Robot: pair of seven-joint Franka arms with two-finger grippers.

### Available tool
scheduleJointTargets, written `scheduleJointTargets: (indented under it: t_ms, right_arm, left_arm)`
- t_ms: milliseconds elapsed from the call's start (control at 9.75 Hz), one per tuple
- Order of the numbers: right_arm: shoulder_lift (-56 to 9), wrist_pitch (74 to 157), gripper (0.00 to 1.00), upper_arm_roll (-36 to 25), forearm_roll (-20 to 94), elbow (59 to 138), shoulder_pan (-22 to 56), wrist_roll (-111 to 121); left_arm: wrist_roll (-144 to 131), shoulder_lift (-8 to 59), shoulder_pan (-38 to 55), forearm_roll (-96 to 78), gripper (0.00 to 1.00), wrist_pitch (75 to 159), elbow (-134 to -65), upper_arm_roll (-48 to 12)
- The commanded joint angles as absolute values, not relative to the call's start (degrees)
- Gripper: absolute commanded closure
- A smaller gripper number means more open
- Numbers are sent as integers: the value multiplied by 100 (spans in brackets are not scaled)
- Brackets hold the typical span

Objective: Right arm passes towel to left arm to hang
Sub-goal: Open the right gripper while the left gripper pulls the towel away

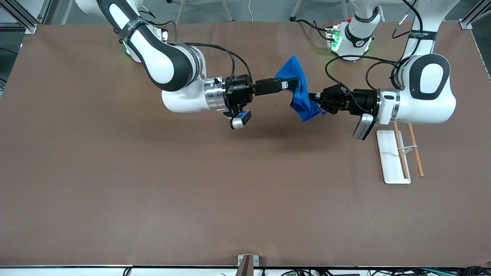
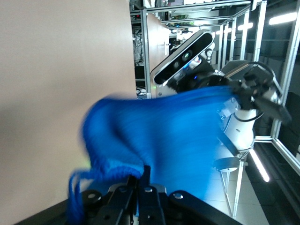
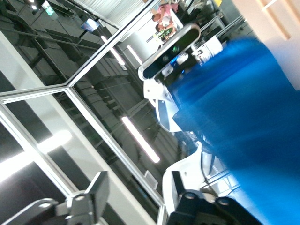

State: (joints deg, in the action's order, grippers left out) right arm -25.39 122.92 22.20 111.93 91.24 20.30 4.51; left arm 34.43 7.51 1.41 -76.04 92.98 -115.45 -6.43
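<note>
From the front camera: one towel (image 1: 297, 89), bright blue, hangs bunched in the air over the brown table (image 1: 153, 191), between two grippers that point at each other. The right gripper (image 1: 293, 83) reaches in from the right arm's end, its fingers opening at the upper part of the cloth. The left gripper (image 1: 314, 97) meets the towel's lower part from the left arm's end — its fingers are buried in the folds, closed on the cloth. Under the left arm lies one white flat base (image 1: 392, 161) with two wooden rods (image 1: 416, 151) over it. A band on the left arm carries writing, too small to read surely.

Left wrist view: the towel (image 2: 178, 136) is stretched across, blurred, its thin blue loop (image 2: 75, 197) hanging beside the black fingers (image 2: 147, 187), which pinch a corner.

Right wrist view: the towel (image 3: 243, 140) fills one side — the finger (image 3: 98, 192) on show is bare.
</note>
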Motion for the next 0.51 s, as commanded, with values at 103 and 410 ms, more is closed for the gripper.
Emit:
scheduleJointTargets:
  t_ms: [103,410]
  right_arm:
    - [-2032,13048,0,2233,9148,9509,1548,-506]
    - [-2013,13017,0,1733,6425,9738,1257,-677]
  left_arm:
    - [2903,844,132,-6308,100,9606,-11094,-642]
    - [1569,835,97,-4139,100,9808,-10330,-633]
